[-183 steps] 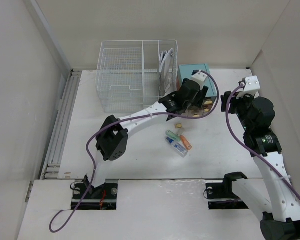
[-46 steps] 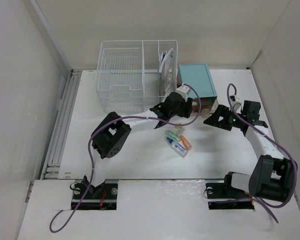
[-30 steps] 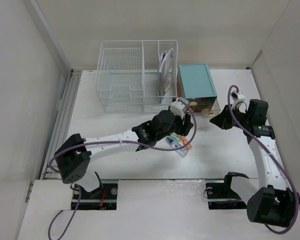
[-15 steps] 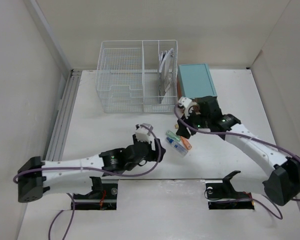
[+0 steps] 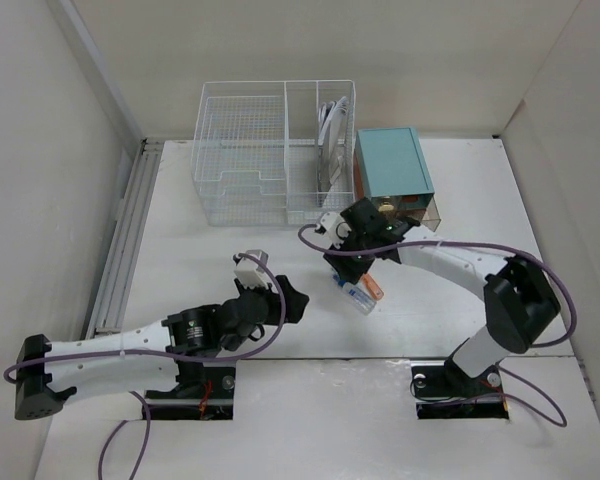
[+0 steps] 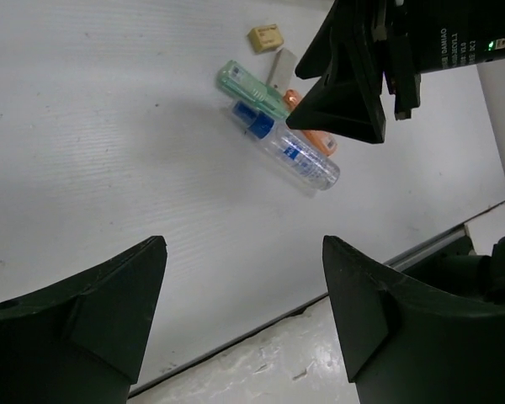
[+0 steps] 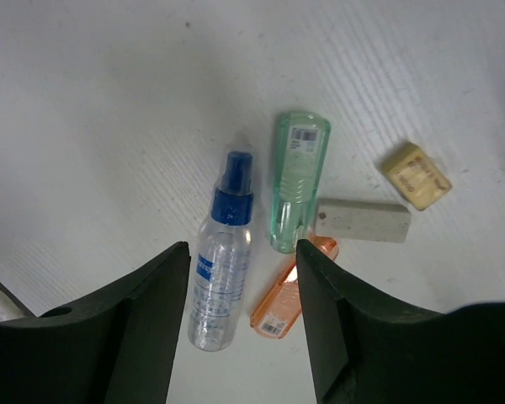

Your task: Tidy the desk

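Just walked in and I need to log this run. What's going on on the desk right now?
Two robot arms are tidying the desk. The right gripper hovers open over a cluster of small things: a spray bottle, a green tube, an orange case and an eraser. None is gripped yet. The left gripper is open and empty, off to their left.

The left arm [image 5: 130, 342] lies low and folded, with its elbow far out to the left and its forearm reaching right and away from the bases. The left gripper [image 5: 292, 297] points to the right, tilted down, its jaws spread wide with nothing between them. The right arm [image 5: 440, 262] bends at a raised elbow on the right, and its forearm runs left across the middle. The right gripper [image 5: 345, 268] points down, its jaws parted and empty.
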`<state>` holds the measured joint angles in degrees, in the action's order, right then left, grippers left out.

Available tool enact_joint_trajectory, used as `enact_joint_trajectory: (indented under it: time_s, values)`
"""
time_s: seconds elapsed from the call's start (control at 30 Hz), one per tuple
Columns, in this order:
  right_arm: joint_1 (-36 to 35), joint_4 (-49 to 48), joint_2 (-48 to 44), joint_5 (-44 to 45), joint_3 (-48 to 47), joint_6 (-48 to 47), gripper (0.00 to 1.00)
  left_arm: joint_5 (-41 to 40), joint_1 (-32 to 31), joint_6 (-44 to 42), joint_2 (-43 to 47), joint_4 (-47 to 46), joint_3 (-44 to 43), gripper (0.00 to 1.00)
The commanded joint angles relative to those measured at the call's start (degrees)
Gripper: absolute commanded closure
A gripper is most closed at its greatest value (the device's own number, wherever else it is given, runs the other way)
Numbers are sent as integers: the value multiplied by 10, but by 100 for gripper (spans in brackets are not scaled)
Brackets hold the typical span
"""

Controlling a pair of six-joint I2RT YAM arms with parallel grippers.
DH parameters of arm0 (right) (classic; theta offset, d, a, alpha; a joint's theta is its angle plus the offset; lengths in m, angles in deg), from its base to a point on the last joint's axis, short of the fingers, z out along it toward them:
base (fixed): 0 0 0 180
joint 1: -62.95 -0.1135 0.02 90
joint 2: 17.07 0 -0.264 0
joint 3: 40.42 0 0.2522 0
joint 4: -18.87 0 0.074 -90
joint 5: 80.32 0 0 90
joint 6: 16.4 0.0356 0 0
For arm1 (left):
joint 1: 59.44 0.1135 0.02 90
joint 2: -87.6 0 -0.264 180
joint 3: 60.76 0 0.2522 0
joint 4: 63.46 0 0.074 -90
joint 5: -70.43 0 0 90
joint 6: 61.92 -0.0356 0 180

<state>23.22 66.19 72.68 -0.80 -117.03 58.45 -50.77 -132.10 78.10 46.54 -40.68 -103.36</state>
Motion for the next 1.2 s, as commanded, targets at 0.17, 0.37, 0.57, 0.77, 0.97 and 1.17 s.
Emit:
enact_joint_trajectory:
  time_s: [0.17, 0.37, 0.57, 0.77, 0.97, 1.17]
  values:
    - [-35, 87, 50, 23, -47, -30, 42, -20, -8, 5, 29, 38, 3, 30]
    - [-46, 121, 83, 36, -54, -51, 42, -20, -8, 0, 47, 57, 3, 31]
    - [-53, 131, 118, 36, -54, -56, 49, -20, -8, 0, 53, 57, 3, 31]
    - [-58, 126, 112, 36, -54, -56, 87, -20, -8, -33, 19, 44, 3, 32]
    - [-58, 106, -6, 86, -92, -43, 95, -18, -8, -83, -75, -18, -15, 37]
    - [-22, 57, -48, 189, -112, -36, 96, -24, -8, -105, -116, -70, -26, 37]
